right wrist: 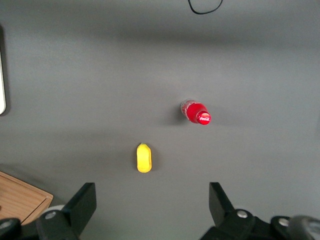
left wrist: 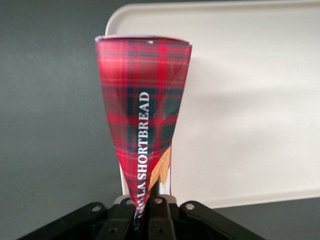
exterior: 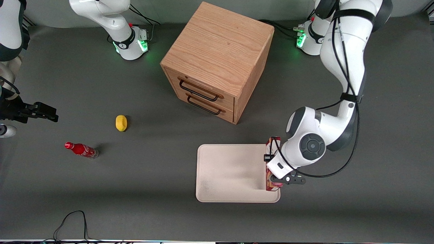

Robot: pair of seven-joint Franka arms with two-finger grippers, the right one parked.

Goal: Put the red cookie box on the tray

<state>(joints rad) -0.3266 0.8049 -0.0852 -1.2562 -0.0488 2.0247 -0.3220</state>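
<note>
Clamped on the red cookie box [exterior: 270,183], the left gripper [exterior: 275,174] is seen in the front view at the edge of the tray [exterior: 230,173] toward the working arm's end of the table. The box is held on edge along that rim, over the tray's corner farthest from the camera. A wooden drawer cabinet [exterior: 217,61] stands farther from the camera than the tray. A yellow lemon [exterior: 121,122] and a small red soda bottle [exterior: 81,149] are seen toward the parked arm's end.

From the left wrist, the tartan box [left wrist: 145,120], lettered SHORTBREAD, is shown pinched between the fingers [left wrist: 160,220], with the tray [left wrist: 250,100] below it.

From the right wrist, the lemon [right wrist: 144,157] and the bottle [right wrist: 196,113] are shown apart on the grey table [right wrist: 75,90].
</note>
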